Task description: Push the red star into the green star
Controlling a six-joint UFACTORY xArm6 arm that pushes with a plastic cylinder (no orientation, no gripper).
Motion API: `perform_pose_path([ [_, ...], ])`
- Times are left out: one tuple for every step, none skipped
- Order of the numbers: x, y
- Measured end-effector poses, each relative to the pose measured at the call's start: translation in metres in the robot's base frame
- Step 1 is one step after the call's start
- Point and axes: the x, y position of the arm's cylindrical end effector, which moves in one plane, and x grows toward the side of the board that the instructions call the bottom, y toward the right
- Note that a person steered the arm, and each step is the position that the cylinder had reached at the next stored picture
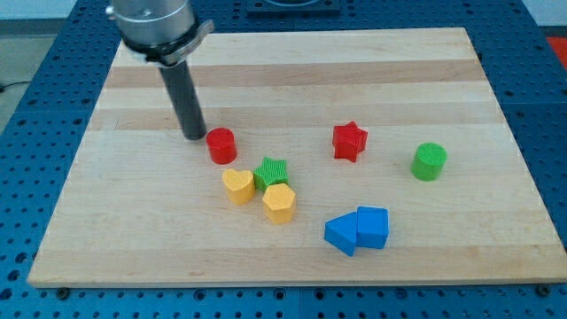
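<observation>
My tip [195, 137], a bare rod with no gripper and holding nothing, rests on the tabletop [292, 53] just left of the red cylinder [221, 146]. The green star [271, 172] lies beyond that, toward the view's lower right; the red star [349, 142] sits farther right, well apart.

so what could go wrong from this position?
1. My tip sits just left of the red cylinder, far from the red star; heading straight right would likely shove the cylinder.
2. The green star touches the yellow heart and yellow hexagon; an incoming push could scatter that cluster.
</observation>
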Motion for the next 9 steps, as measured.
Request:
perform_pose_path([
  [0.02,0.031],
  [0.05,0.047],
  [0.056,0.064],
  [0.03,0.06],
  [-0.004,0.086],
  [-0.003,0.162],
  [-0.003,0.246],
  [0.01,0.275],
  [0.031,0.24],
])
